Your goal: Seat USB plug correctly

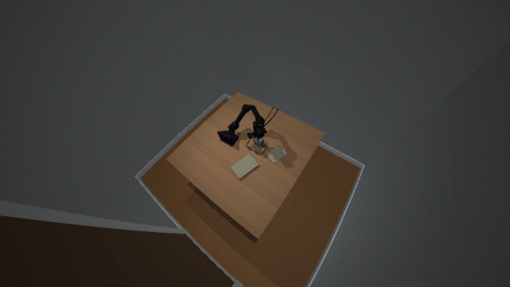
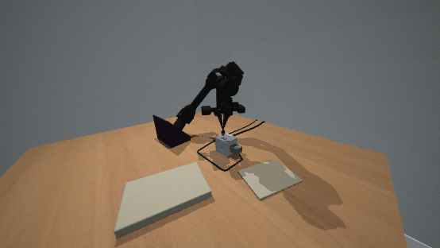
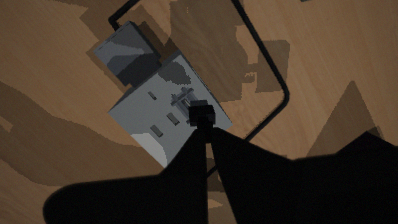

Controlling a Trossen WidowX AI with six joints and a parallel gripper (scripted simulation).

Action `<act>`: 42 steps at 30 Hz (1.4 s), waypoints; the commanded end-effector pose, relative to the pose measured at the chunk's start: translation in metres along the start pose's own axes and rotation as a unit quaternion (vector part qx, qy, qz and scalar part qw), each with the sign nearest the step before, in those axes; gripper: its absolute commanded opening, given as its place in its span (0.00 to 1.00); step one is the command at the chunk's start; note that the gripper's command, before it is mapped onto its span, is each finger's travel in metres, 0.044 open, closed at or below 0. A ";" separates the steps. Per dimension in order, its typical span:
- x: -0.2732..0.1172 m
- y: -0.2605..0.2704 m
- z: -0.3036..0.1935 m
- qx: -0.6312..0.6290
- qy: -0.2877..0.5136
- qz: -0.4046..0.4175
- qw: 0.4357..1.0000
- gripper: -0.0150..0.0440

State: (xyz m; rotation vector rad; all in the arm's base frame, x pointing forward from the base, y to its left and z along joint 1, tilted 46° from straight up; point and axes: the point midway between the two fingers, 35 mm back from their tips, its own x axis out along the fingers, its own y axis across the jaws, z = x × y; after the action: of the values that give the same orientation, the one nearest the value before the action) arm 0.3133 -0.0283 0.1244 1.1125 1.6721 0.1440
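Okay, wooden table (image 1: pixel 207 158) (image 2: pixel 79 179) (image 3: pixel 30 60) carries everything. Black arm (image 1: pixel 249 110) (image 2: pixel 200 97) rises from left of center in the exterior frame, bent over so its gripper (image 1: pixel 259 137) (image 2: pixel 223 132) (image 3: pixel 206 135) points down, presumably for a straight push or pull. Thick pale slab (image 1: pixel 245 166) (image 2: pixel 163 199) lies flat at lower left of the exterior frame, thin pale slab (image 1: pixel 277 154) (image 2: pixel 270 179) at lower right; both apart from the work, likely just things to avoid. Black cable (image 1: pixel 254 150) (image 2: pixel 210 160) (image 3: pixel 270 65) loops around the power cube (image 1: pixel 260 143) (image 2: pixel 224 146) (image 3: pixel 145 107), so a low sweep could snag it. Cube sits upright, center of the exterior frame, socket side up, suiting a top-down approach. Gripper almost closed, narrow grip on the plug (image 2: pixel 223 134) (image 3: pixel 201 108), likely pinched that tight because the plug is slim. Plug is at the cube's top, near the wrist frame's center; seating depth and which way round: cannot tell. Next probably calls for lining up before pressing; off-line force could jam it or shift the cube.
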 end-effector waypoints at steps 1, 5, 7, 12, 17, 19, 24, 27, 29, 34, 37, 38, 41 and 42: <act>0.000 0.000 0.000 0.056 -0.001 0.000 0.998 0.25; 0.000 0.000 0.000 0.108 -0.001 0.000 0.994 0.25; 0.000 0.000 0.000 0.134 -0.001 0.000 0.991 0.25; 0.000 0.000 0.000 0.199 -0.001 0.000 0.980 0.25; 0.000 0.000 0.000 0.262 -0.001 0.000 0.965 0.25; 0.000 0.000 0.000 0.288 -0.001 0.000 0.958 0.25; 0.000 0.000 0.000 0.350 -0.001 0.000 0.937 0.25; 0.000 0.000 0.000 0.386 -0.001 0.000 0.922 0.25; 0.000 0.000 0.000 0.410 -0.001 0.000 0.912 0.25; 0.000 0.000 0.000 0.469 -0.001 0.001 0.883 0.25; 0.000 0.000 0.000 0.501 -0.001 0.001 0.865 0.25; 0.000 0.000 0.000 0.507 -0.001 0.001 0.862 0.25; 0.000 0.000 0.000 0.509 -0.001 0.001 0.861 0.25; 0.000 0.000 0.000 0.509 -0.001 0.001 0.861 0.25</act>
State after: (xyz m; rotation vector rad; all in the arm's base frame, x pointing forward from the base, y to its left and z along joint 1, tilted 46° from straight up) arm 0.3135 -0.0283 0.1244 1.8446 1.7556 -0.8148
